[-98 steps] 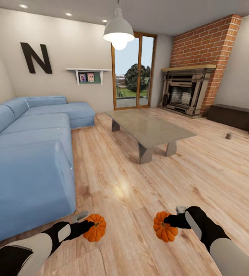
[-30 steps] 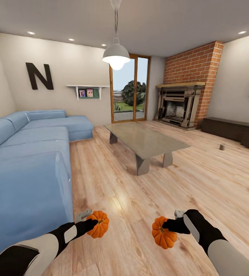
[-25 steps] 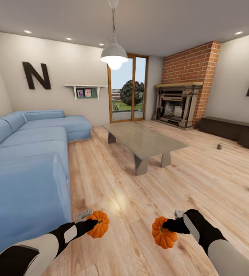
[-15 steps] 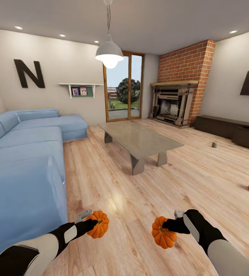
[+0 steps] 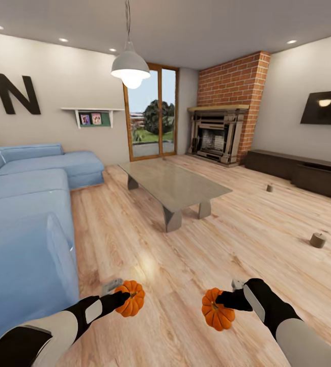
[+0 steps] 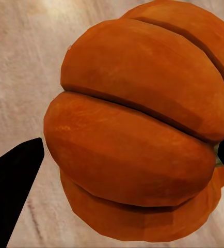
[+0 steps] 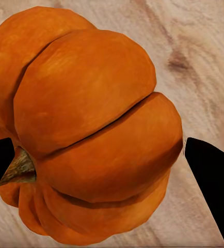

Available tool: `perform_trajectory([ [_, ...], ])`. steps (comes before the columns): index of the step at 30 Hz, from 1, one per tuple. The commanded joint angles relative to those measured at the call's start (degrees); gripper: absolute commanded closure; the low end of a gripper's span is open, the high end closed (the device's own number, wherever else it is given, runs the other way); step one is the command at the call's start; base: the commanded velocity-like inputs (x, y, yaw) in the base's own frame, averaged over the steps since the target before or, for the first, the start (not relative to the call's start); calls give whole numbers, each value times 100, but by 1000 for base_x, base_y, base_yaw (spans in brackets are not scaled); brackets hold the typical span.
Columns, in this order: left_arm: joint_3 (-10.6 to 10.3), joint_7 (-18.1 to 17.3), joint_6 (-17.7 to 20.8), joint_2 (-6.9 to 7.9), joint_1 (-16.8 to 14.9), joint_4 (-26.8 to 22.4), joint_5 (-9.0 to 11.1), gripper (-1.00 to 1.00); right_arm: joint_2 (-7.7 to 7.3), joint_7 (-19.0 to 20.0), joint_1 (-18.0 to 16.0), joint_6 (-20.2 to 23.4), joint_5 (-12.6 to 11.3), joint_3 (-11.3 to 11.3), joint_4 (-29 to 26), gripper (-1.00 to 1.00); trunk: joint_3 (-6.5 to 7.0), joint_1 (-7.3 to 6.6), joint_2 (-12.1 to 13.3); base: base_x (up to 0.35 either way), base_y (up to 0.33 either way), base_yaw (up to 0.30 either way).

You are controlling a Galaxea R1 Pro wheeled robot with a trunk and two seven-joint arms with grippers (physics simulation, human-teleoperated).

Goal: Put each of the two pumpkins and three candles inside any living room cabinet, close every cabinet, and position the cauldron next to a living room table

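Cabinet (image 5: 298, 171) is the thing my next move turns on, and in the head view it sits at the right middle of the frame, a long dark unit running along the far wall under the television (image 5: 325, 107), its long axis stretching from the brick fireplace (image 5: 216, 130) toward the right edge. It lies ahead and to the right of both my grippers, so my right arm is the nearer one. My left gripper (image 5: 122, 295) at the lower left is clamped on one pumpkin (image 5: 131, 298); my right gripper (image 5: 221, 300) at the lower right is clamped on the other pumpkin (image 5: 217, 309). Both are carried above the wooden floor (image 5: 226, 239). Two candles stand on the floor between me and the cabinet: one (image 5: 317, 240) at mid-right, a smaller-looking one (image 5: 269, 188) farther off, near the cabinet front. The table (image 5: 173, 183) is at centre frame, left of that line; the blue sofa (image 5: 28, 204) fills the left side. I judge I need to roll forward and rightward.

In the left wrist view, the pumpkin (image 6: 138, 139) sits between my two dark fingertips (image 6: 14, 181), which press its sides.

In the right wrist view, the other pumpkin (image 7: 86, 129) is likewise pinched between my fingertips (image 7: 212, 175), its stem turned toward one of them.
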Motion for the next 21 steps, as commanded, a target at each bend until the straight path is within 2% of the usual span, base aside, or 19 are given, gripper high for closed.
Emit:
perform_trajectory([
  [1, -46, -29, 9, 0, -8, 16, 60, 100, -6, 13, -3, 18, -7, 33, -4, 100, 4, -24, 39, 0, 0, -158],
  [10, -46, -21, 9, 0, -8, 16, 60, 100, -7, 9, -3, -6, 2, 33, -4, 100, 85, -221, 400, 0, 0, -95],
  [21, -46, -19, 9, 0, -8, 16, 60, 100, -12, 13, -3, -34, -2, 24, -6, 100, 238, -463, 841, 0, 0, -11],
])
